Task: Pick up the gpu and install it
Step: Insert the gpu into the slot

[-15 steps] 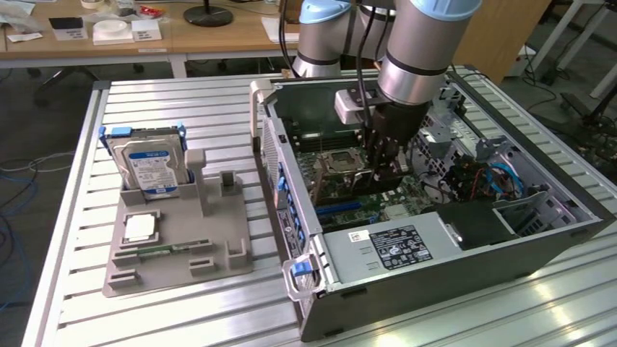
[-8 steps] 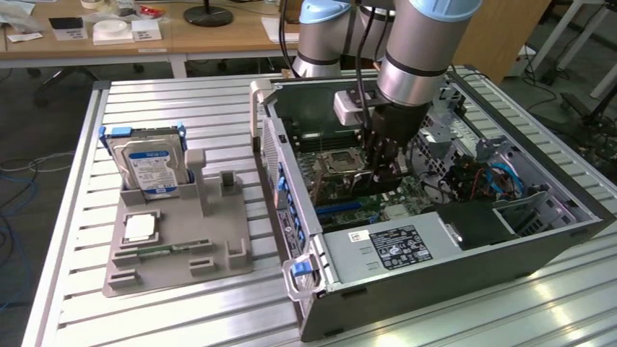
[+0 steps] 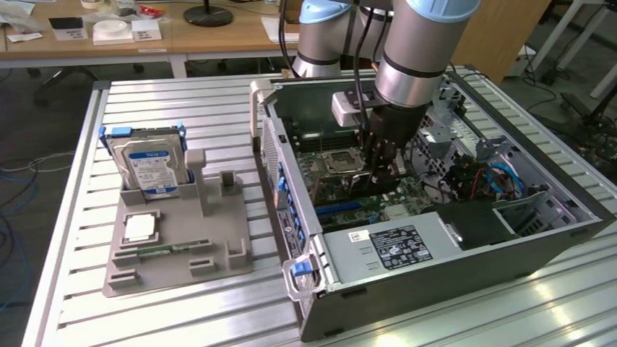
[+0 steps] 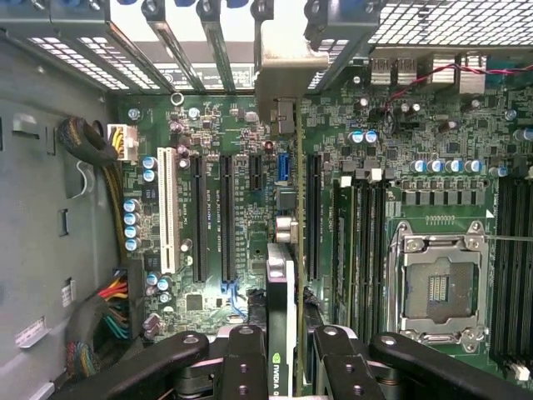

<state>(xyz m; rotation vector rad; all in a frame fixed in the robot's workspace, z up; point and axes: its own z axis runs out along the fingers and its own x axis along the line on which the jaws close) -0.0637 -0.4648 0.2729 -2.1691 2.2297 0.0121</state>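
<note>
closest to the wrist camera, black fingers (image 4: 244, 367) of the gripper (image 4: 287, 342), clamped from both sides on the gpu (image 4: 281, 283). held upright and seen edge-on: thin green board line on one face, black cooler with a small green logo on the other. standing over the motherboard (image 4: 250, 167), between two of the long black expansion slots (image 4: 225, 217), with the silver end bracket (image 4: 283, 75) up against the row of rear slot covers (image 4: 133, 50) of the case. seated in a slot or only hanging just above it: not possible to say.

also on the board: one white slot (image 4: 167, 208), a metal cpu socket (image 4: 437, 287), black memory slots (image 4: 362, 250), and a bundle of coloured wires (image 4: 112, 304) by the side wall.

from the exterior view, arm (image 3: 415, 50) reaching down from above into the open computer case (image 3: 463, 249), lying on its side on the slatted metal desk (image 3: 173, 101). power supply (image 3: 400, 246) with a black label at the near end of the case. on the exterior view's left of the case, well apart from the gripper, a grey holder (image 3: 183, 253) on the desk, carrying a silver hard drive (image 3: 149, 170) with blue-white label, upright at the far end, and a narrow green memory stick (image 3: 173, 249), flat near the near edge.
</note>
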